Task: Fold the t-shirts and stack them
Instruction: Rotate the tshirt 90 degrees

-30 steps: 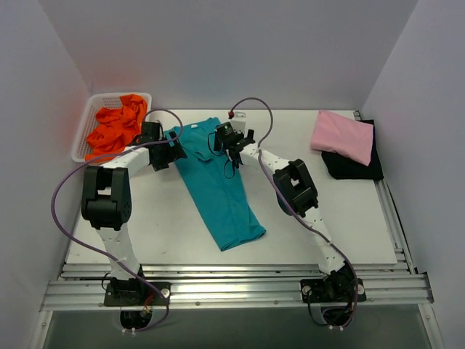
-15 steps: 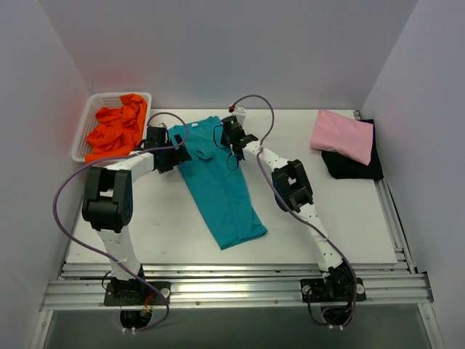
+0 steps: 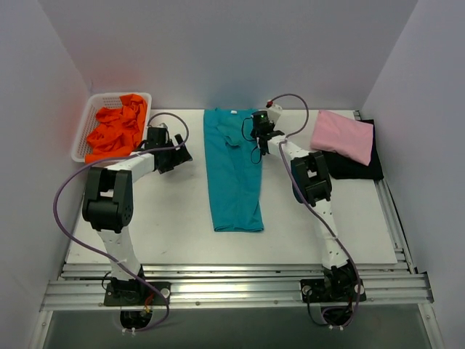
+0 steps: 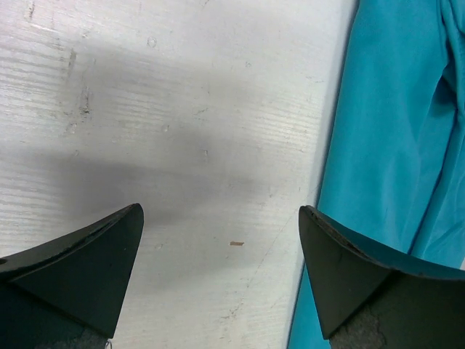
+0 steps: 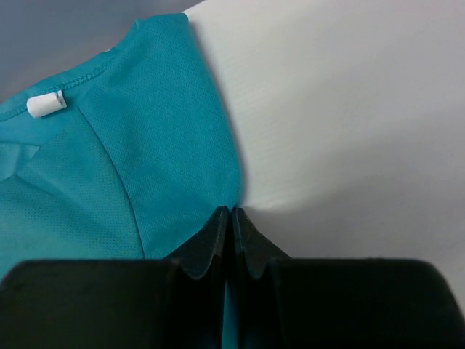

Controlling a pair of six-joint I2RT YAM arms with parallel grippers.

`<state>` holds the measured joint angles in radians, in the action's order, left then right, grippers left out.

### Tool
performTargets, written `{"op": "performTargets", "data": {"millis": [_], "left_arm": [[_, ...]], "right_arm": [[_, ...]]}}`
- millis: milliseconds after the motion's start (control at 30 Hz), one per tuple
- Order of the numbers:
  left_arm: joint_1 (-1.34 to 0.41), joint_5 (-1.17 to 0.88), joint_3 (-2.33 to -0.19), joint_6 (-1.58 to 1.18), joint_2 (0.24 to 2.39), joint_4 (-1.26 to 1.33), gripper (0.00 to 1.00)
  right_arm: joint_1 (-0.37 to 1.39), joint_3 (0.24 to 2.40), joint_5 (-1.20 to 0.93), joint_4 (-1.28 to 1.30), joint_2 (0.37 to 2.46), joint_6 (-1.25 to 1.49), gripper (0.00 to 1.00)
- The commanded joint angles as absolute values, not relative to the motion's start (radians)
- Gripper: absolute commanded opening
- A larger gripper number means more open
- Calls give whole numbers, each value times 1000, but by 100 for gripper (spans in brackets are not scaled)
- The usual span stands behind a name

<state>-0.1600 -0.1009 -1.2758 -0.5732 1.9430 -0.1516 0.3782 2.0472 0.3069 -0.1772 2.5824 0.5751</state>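
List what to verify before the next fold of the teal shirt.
1. Grip: right claw shut on the teal shirt at its edge near the collar: ok.
2. Second grip: left claw open above bare table beside the shirt: not ok.
3. Lay: teal shirt straight, bunched near the top: ok.
4. Stack: pink shirt lies on black shirt: ok.
5. Remaining: orange shirts heaped in the basket, unfolded: not ok.
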Motion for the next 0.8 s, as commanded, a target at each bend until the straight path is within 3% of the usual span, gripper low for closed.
{"op": "performTargets", "data": {"millis": [0,33,67,133,333,467,567,767], "left_arm": [[-176,-97,-1295,-572,1922,-103,97],[-176,-95,-1295,-569,1921,-101,97],[-178,-92,-1295,-568,1919,-101,97],[-178,-84,-1292,-560,1911,-101,97],[-189,-63,-1267,-557,1856,-75,98],[-228,-11,-1272,-542,1799,-124,98],[-280,80,-1246,-546,1732,-167,98],[-431,210,-1068,-629,1554,-163,98]], "right_arm": [[376,2020,302,-46,2600,563,2],[376,2031,272,-46,2614,543,17],[377,2046,261,-48,2617,535,61],[380,2043,246,-61,2609,522,97],[391,2026,242,-100,2528,479,100],[419,1955,413,-89,2410,483,100],[448,1817,517,-71,2268,517,100],[514,1295,656,-25,1873,731,100]]}}
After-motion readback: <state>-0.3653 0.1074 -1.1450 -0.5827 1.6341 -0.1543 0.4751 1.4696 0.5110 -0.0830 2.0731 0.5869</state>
